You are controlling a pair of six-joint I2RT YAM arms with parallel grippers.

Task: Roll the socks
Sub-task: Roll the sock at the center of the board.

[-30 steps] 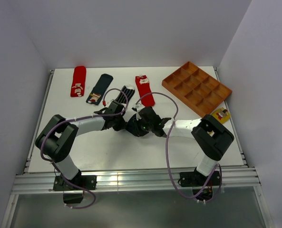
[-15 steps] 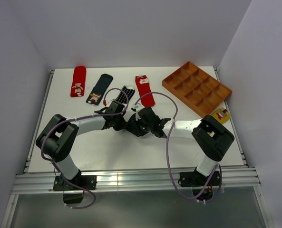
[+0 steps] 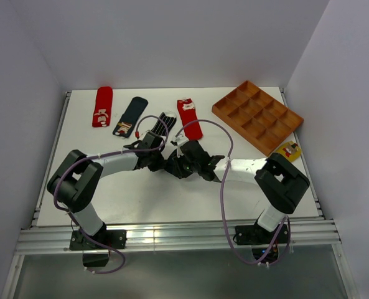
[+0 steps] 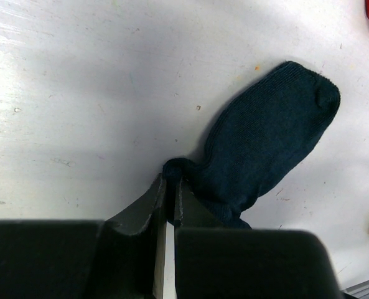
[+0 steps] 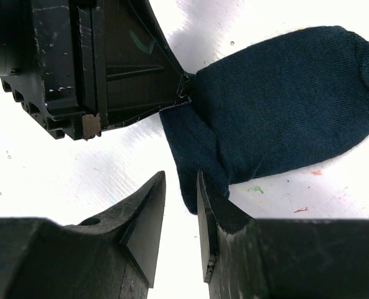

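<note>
A plain navy sock [image 4: 265, 146] lies flat on the white table, its toe pointing away. My left gripper [image 4: 173, 180] is shut on a bunched bit of the sock's cuff edge; the right wrist view shows the same pinch, with the left gripper [image 5: 185, 85] at the navy sock [image 5: 290, 106]. My right gripper [image 5: 181, 180] stands open just short of the cuff's loose corner, which lies by the tip of its right finger; sock and table show between the jaws. From above, both grippers [image 3: 172, 163] meet mid-table and cover the sock.
Along the back lie a red sock [image 3: 101, 106], a navy sock with a patch [image 3: 130, 116], a striped sock [image 3: 167, 121] and another red sock [image 3: 189, 118]. A wooden compartment tray [image 3: 257, 115] sits back right, with a mustard sock [image 3: 289, 150] by the table's right edge.
The right gripper's jaws have parted a little and the right arm has edged slightly away from the left gripper. The left gripper holds still on the sock.
</note>
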